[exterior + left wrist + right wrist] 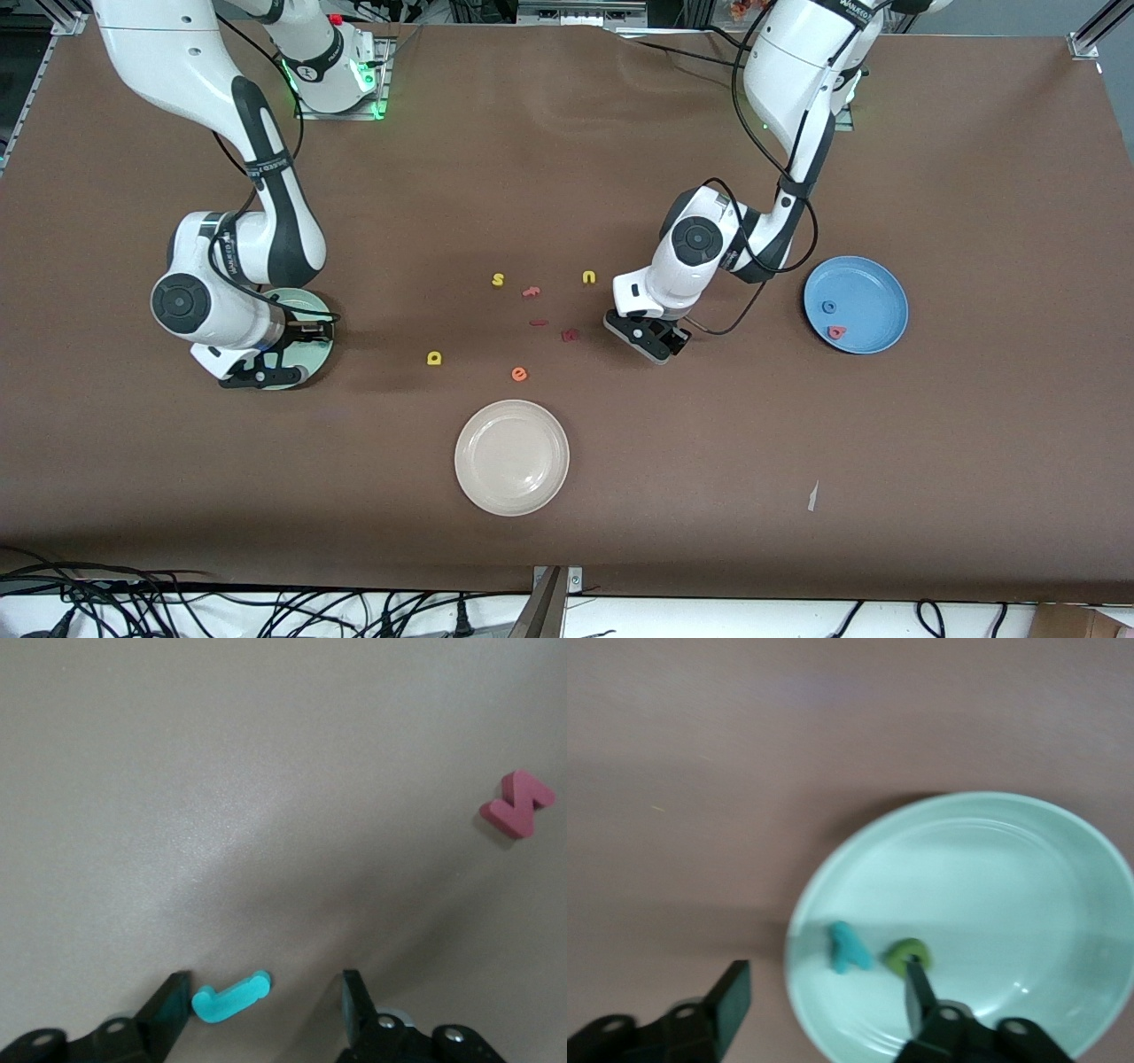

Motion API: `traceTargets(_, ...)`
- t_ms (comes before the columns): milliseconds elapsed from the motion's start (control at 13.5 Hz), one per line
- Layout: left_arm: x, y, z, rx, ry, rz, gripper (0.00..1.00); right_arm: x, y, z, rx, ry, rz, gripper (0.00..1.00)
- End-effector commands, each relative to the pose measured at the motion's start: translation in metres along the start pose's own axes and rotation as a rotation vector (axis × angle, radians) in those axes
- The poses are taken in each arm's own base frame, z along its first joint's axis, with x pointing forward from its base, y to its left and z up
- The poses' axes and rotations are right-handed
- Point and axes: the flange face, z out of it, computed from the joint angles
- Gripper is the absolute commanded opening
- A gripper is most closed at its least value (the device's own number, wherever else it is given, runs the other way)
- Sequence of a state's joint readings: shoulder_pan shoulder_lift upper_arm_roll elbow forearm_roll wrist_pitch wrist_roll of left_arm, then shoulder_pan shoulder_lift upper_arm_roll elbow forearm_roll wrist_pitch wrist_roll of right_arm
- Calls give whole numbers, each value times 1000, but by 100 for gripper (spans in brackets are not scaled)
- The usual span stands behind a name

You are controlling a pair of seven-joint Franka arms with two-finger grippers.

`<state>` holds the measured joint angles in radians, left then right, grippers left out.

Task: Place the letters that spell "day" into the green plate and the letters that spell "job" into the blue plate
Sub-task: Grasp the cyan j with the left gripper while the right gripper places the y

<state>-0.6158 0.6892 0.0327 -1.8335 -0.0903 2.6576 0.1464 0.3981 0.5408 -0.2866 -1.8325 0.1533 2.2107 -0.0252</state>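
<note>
Brown tabletop, front view: left gripper point(653, 342) sits low over bare table just beside the dark red letter point(570, 335), toward the left arm's end from the loose letter cluster; the blue plate point(856, 304) near that end already holds the blue "o" point(829, 307) and salmon "b" point(835, 332). Right gripper point(266, 368) hangs over the green plate point(314, 350); the yellow "d" point(434, 358) lies on the table between that plate and the orange "e" point(519, 374). Left wrist view: jaws apart, teal "j" point(229, 997) lying flat between the fingers, hugging one fingertip point(173, 997), its long axis running roughly across the gap, so closing likely pinches it end to end. Right wrist view: jaws apart and empty over the plate rim, teal "y" point(848, 947) and dark green "a" point(906, 954) resting inside.
</note>
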Motion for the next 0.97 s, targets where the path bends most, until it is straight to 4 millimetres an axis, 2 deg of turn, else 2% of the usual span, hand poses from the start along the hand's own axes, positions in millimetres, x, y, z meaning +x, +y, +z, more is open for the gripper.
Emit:
traceTargets(0,0,-1,3,44,-1,72,59,6,-37,-17,39,23,82,100)
traceTargets(74,0,-1,3,47,-2,72,52,7,-52,-18,49,24,114,100)
traceTargets(223,0,-3,3,47,-2,69,49,12,-76,-16,61,27,159,100)
traceTargets(372,0,-6,2,48,-2,65,36,17,-98,-15,77,33,195,100)
traceTargets(446,0,-9,2,50,-3,59,34,19,-110,-13,86,35,209,100)
traceTargets(595,0,-14,1,57,-2,57,23,24,-135,-8,102,33,264,100)
traceTargets(743,0,-17,-1,59,-1,44,15,25,-153,-2,113,23,313,100)
traceTargets(892,2,-24,-8,67,5,34,13,26,-162,8,119,26,311,100)
